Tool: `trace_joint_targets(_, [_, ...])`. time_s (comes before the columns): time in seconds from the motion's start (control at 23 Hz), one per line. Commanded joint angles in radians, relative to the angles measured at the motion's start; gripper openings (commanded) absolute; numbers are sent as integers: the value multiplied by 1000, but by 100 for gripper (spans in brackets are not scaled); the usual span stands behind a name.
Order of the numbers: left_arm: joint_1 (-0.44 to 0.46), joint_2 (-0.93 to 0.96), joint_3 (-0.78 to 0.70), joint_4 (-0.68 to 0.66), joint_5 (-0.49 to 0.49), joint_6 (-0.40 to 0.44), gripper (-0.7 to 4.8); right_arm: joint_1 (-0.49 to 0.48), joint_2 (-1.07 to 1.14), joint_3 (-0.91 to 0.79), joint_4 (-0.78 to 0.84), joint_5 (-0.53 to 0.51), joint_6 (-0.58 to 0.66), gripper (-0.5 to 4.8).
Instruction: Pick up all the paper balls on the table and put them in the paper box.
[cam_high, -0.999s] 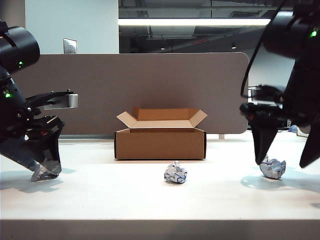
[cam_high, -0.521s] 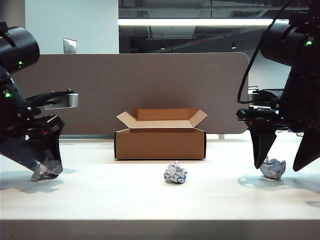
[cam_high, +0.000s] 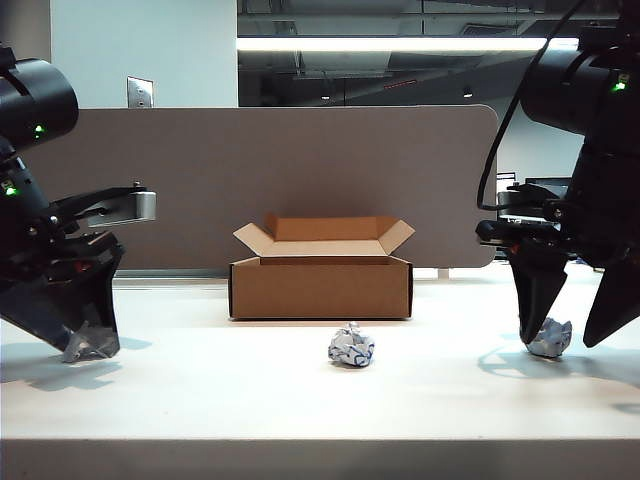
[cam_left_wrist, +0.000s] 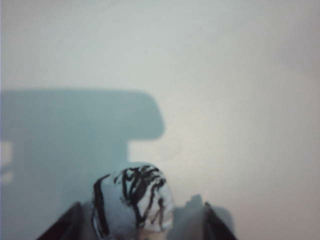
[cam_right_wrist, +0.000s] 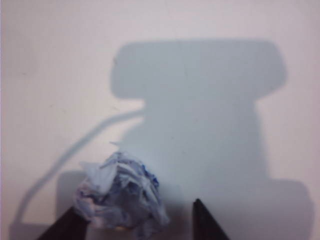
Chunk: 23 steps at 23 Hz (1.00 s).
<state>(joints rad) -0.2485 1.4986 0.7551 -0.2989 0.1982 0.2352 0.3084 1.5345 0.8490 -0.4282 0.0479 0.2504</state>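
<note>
Both grippers down on the table (cam_high: 300, 390), jaws apart. Left gripper (cam_left_wrist: 140, 232) straddles one paper ball (cam_left_wrist: 132, 202), right gripper (cam_right_wrist: 132, 227) another (cam_right_wrist: 120, 197); neither gripped. Third ball (cam_high: 351, 346) lies before the box (cam_high: 320, 285). Light, crushable: pinch across the middle.

Paper ball (cam_right_wrist: 122, 197) between end effector (cam_right_wrist: 137, 227) fingertips (cam_right_wrist: 202, 220)

Crumpled paper balls (cam_high: 351, 346), matt cardboard paper box (cam_high: 320, 287)
</note>
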Motion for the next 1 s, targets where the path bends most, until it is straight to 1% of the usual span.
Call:
trace_joint_targets(0.04, [-1,-1,3,0,4,3,299,2,-3,3,5,-6,0,250])
trace_joint_targets(0.13, [-1,-1,3,-1,5,0,293,2,-3,3,2,-11,0,249])
trace_joint_targets(0.26, [-1,-1,3,0,6,0,259,2,-3,3,3,-24,0,192])
trace_joint_targets(0.3, [-1,-1,3,1,8,0,233,2,-3,3,3,-24,0,191])
trace_joint_targets(0.43, [-1,-1,3,2,8,0,232,2,-3,3,11,-24,0,183])
trace_joint_targets(0.52, [-1,-1,3,2,8,0,230,2,-3,3,16,-24,0,165])
trace_joint_targets(0.61, [-1,-1,3,5,7,0,190,1,-3,3,18,-24,0,147])
trace_joint_targets(0.65, [-1,-1,3,7,7,0,187,1,-3,3,18,-24,0,146])
trace_joint_targets(0.78, [-1,-1,3,12,7,0,182,1,-3,3,18,-24,0,109])
trace_joint_targets(1.0, [-1,-1,3,12,5,0,182,2,-3,3,18,-24,0,106])
